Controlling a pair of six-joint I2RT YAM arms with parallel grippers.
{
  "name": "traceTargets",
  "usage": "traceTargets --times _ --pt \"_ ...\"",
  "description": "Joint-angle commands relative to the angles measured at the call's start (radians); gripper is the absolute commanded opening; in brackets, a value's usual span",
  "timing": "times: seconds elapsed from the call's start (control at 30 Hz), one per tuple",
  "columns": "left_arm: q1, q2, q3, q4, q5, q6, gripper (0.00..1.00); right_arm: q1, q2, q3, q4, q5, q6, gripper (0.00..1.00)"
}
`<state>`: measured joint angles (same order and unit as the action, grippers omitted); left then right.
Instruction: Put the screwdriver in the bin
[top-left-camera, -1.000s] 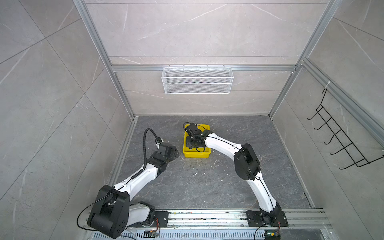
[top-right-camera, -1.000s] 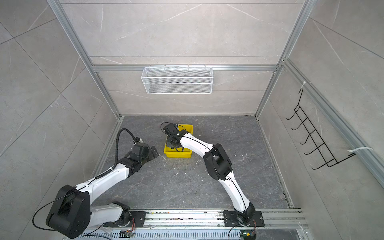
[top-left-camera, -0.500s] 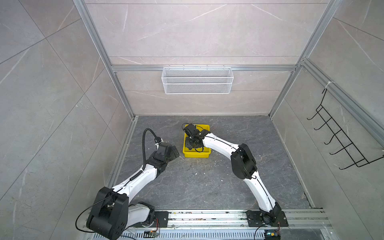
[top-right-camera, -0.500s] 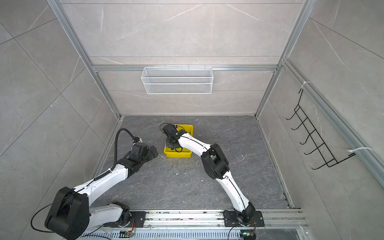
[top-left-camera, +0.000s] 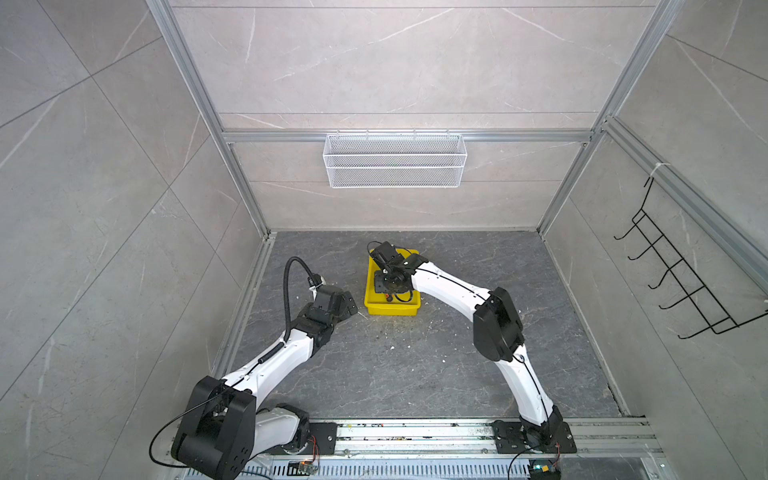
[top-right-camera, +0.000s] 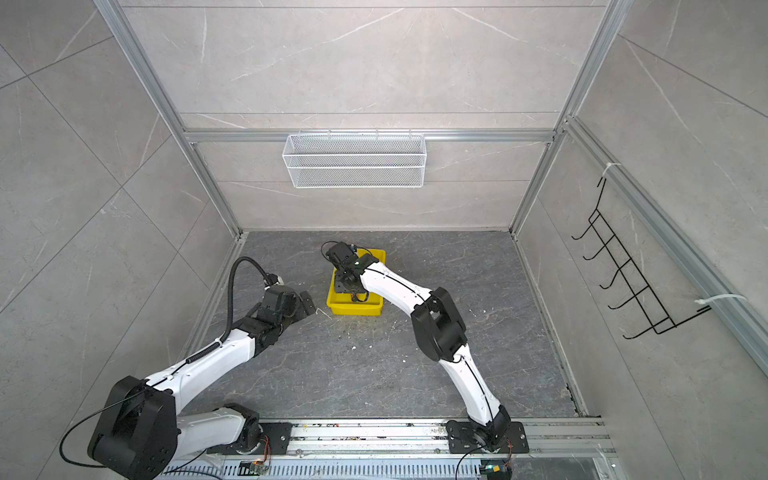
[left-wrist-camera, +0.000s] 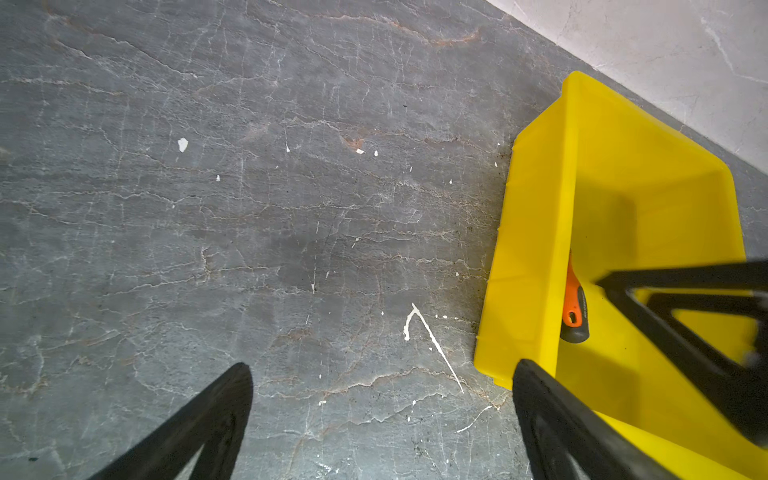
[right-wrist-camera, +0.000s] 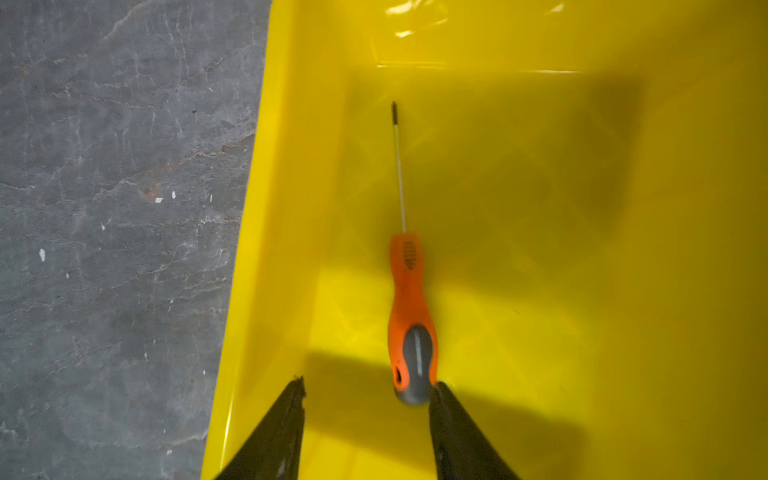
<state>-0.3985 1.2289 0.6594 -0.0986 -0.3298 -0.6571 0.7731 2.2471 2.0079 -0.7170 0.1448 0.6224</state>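
Grey stone-patterned bench is seen carrying the whole setup, with white flecks scattered across it. The yellow bin is set on it towards the back, between the two arms, and its glossy inside is shown closely in the right wrist view.

The right gripper is held low over the bin, its jaws parted far wider than the handle, so nothing is clamped. The left gripper is kept over bare bench just beside the bin, its jaws also apart and empty.

The screwdriver is found inside the bin, lying along the floor near one long wall, with its thin shaft pointed away from the right gripper. Its grey butt end is just beside one fingertip, and contact cannot be ruled out.

The placement is judged to be essentially done. Only the withdrawal of the right arm appears to be left, and it should be made without the handle being nudged.
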Motion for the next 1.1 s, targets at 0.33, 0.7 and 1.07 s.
traceTargets --times 0.33,0.7,1.07 --pt "0.004 0.009 0.001 0.008 -0.021 0.015 1.00 -0.081 -0.878 -0.882 0.228 0.371 -0.204 0.63" --pt "0.005 0.054 0.024 -0.004 -0.006 0.020 1.00 -0.171 -1.091 -1.358 0.614 0.811 -0.394 0.80" --pt "0.004 0.052 0.022 0.000 -0.014 0.025 1.00 -0.292 -0.953 -1.497 0.956 0.627 -0.597 0.84"
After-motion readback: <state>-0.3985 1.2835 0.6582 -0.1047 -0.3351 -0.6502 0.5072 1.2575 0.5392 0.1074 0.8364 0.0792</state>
